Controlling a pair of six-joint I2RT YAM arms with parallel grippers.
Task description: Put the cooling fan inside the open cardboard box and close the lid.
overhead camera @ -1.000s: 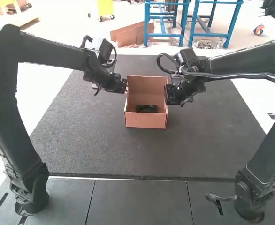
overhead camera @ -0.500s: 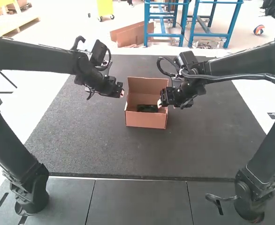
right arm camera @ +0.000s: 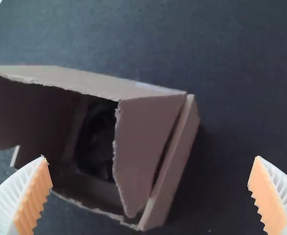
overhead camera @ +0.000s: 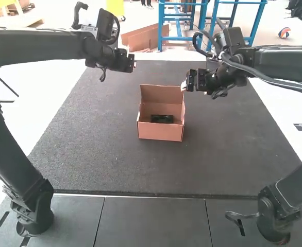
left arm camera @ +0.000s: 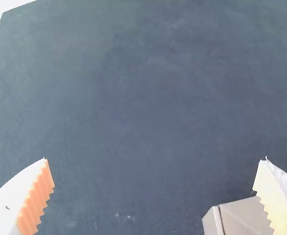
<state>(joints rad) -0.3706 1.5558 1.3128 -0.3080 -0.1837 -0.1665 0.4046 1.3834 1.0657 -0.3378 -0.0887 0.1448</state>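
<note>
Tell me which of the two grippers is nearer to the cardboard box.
The right gripper: it hovers beside the far right corner of the cardboard box, while the left gripper hangs farther off.

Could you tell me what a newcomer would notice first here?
The open cardboard box stands in the middle of the black mat, its lid upright at the back and the dark cooling fan already inside. Above it, the left tool and the right tool hang open, one to each side, touching nothing.

no text, label, number or sign can be read; nothing legible is carried by the cardboard box (overhead camera: 161, 131) or the black mat (overhead camera: 89, 149).
</note>
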